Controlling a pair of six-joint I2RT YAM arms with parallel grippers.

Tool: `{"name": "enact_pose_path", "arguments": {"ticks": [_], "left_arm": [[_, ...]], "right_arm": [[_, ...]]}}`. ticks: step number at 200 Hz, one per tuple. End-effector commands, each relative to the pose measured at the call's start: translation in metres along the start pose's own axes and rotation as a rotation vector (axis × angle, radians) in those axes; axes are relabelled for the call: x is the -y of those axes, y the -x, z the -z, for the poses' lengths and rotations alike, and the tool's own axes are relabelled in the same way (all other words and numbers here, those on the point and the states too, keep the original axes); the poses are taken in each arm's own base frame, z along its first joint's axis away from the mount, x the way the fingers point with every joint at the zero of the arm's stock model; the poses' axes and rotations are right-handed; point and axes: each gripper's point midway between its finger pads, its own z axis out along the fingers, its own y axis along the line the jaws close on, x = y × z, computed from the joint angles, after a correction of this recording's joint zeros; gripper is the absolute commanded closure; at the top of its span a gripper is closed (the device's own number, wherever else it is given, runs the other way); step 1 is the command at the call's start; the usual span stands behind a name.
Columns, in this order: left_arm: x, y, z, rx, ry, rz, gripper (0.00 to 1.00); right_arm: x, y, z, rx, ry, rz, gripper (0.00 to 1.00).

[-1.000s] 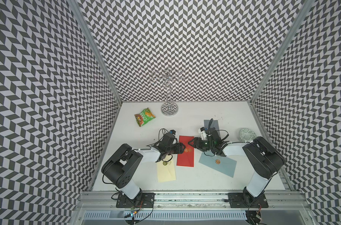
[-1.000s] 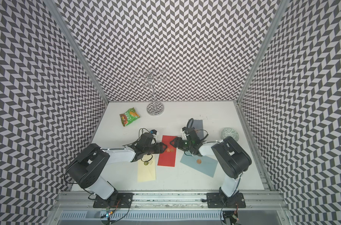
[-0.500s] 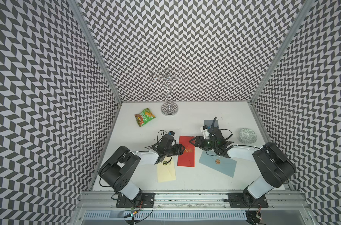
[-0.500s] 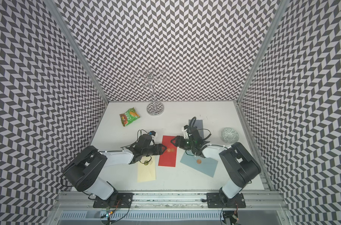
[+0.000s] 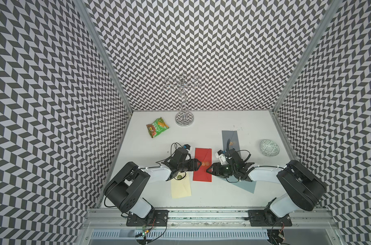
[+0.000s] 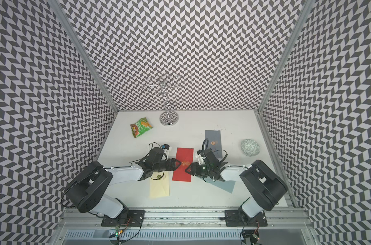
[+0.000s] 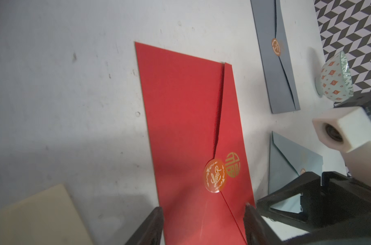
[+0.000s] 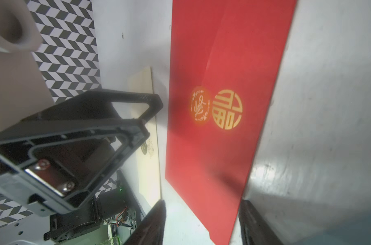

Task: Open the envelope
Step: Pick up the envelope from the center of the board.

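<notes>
**Not opened yet**

Flat on the table point(image 5: 222, 197), right between left tool point(image 5: 198, 165) and right tool point(image 5: 208, 170): red envelope point(image 5: 202, 156), flap down, sticker point(image 7: 214, 175) unbroken. Jaws of both parted, gripping nothing. Left to do: peeling the seal, lifting the flap.

Red envelope point(image 7: 180, 127): one end runs off the edge in each wrist view.
Cream envelope point(image 5: 181, 188): far end hidden under the left arm point(image 5: 157, 175) in both top views.
Pale blue envelope point(image 5: 247, 186): mostly covered by the right arm point(image 5: 263, 174).
Seal point(image 8: 200, 106): blurred in the right wrist view; lettering too small in the top views.
Left gripper point(image 7: 203, 207): only the tips of the jaws show; contact with the paper unclear.
</notes>
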Motion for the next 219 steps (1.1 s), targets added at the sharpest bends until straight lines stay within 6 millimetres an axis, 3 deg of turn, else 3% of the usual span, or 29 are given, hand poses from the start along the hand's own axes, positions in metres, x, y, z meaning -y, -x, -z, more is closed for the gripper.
{"name": "enact_pose_path", "arguments": {"ticks": [1, 45, 81, 119, 171, 219], "left_arm": [[0.006, -0.009, 0.000, -0.028, -0.022, -0.006, 0.37], [0.000, -0.017, -0.006, -0.058, -0.003, 0.000, 0.38], [-0.007, -0.022, -0.009, -0.070, 0.024, 0.015, 0.38], [-0.011, -0.028, -0.011, -0.081, 0.025, 0.028, 0.38], [-0.013, -0.029, -0.012, -0.078, 0.023, 0.034, 0.39], [-0.008, -0.028, -0.014, -0.074, -0.007, 0.028, 0.39]], "right_arm": [[0.000, -0.003, 0.002, 0.017, -0.014, -0.026, 0.43], [0.017, -0.004, -0.003, 0.034, -0.083, -0.088, 0.40], [0.019, -0.003, -0.009, 0.033, -0.065, -0.117, 0.41], [0.004, 0.003, -0.012, 0.033, 0.009, -0.082, 0.41], [-0.044, 0.020, 0.012, 0.116, 0.211, 0.030, 0.41], [-0.053, 0.023, 0.021, 0.137, 0.299, 0.015, 0.40]]}}
